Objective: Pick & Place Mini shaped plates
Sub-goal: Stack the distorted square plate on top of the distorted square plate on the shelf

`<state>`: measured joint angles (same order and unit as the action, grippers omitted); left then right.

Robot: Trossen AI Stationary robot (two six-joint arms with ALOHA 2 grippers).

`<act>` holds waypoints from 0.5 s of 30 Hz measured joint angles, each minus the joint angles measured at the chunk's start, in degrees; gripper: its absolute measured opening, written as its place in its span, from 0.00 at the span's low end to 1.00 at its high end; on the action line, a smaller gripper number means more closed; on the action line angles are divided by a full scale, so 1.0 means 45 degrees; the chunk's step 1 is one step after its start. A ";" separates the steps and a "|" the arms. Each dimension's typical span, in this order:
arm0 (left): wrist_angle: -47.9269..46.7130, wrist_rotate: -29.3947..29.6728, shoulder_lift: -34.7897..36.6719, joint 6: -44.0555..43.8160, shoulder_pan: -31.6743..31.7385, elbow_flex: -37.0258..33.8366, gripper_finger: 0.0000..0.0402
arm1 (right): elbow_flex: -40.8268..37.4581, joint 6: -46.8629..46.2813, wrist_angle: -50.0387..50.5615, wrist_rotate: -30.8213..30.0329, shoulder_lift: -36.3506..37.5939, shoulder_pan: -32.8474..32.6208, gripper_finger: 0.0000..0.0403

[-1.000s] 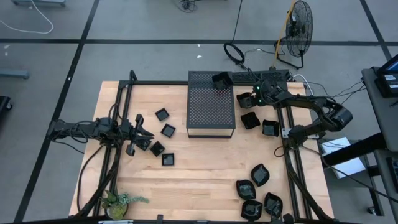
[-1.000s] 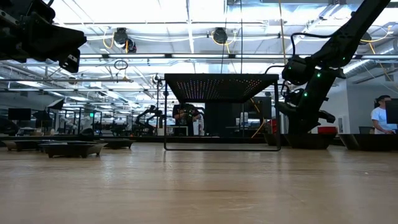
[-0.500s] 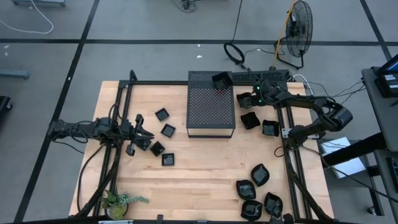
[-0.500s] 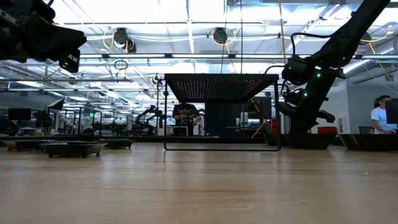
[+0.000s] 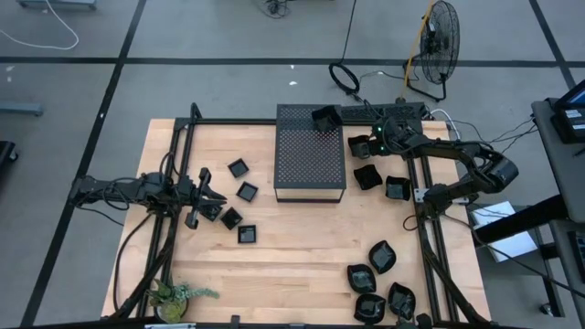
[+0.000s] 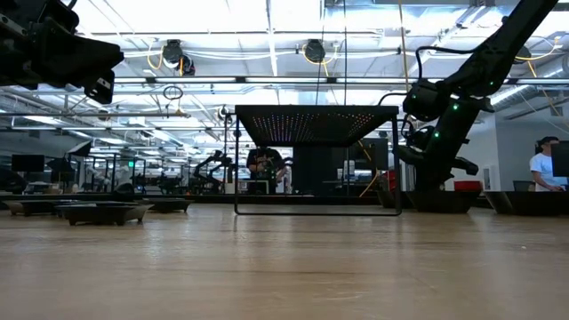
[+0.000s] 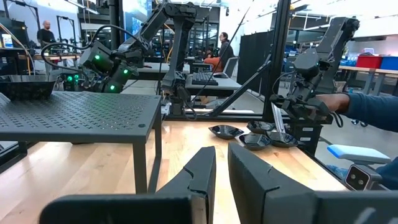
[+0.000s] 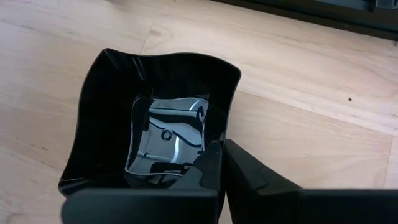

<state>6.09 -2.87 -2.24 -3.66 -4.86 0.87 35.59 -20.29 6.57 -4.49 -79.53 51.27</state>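
Right gripper point(image 8: 221, 163): fingers nearly together, gripping the rim of a glossy black wavy-edged square plate point(image 8: 155, 134) beside the black perforated metal box point(image 5: 310, 153).
Left gripper point(image 7: 221, 180): slightly open, empty, among 4 small black square plates point(image 5: 239, 168) on the wooden table point(image 5: 292, 247).
Box top: 1 black dish point(image 5: 324, 118).

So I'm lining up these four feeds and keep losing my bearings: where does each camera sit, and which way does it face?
High view: overhead, looking straight down on the table, both arms, the perforated box.
Low view: at tabletop height, level across to the box; arms enter from above.
Left wrist view: on the left arm, looking past the left gripper toward the box and right arm.
Right wrist view: on the right arm, looking down past the right gripper at an angular plate.
High, low and left wrist share the box.
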 joint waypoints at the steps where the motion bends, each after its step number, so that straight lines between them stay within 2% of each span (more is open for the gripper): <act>1: -0.0001 0.0000 0.0000 0.0000 0.0002 -0.0001 0.12 | 0.0000 0.0000 0.0005 0.0000 0.0000 0.0000 0.00; 9: 0.0000 0.0004 0.0000 0.0000 0.0000 0.0004 0.12 | 0.0000 0.0040 -0.0039 -0.0022 0.0000 0.0000 0.00; 15: -0.0001 0.0001 0.0000 0.0000 0.0000 0.0001 0.12 | 0.0000 0.0096 -0.1136 -0.0039 0.0085 0.0000 0.00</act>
<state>6.09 -2.87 -2.24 -3.66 -4.86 0.87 35.59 -19.86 1.46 -4.67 -79.15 51.27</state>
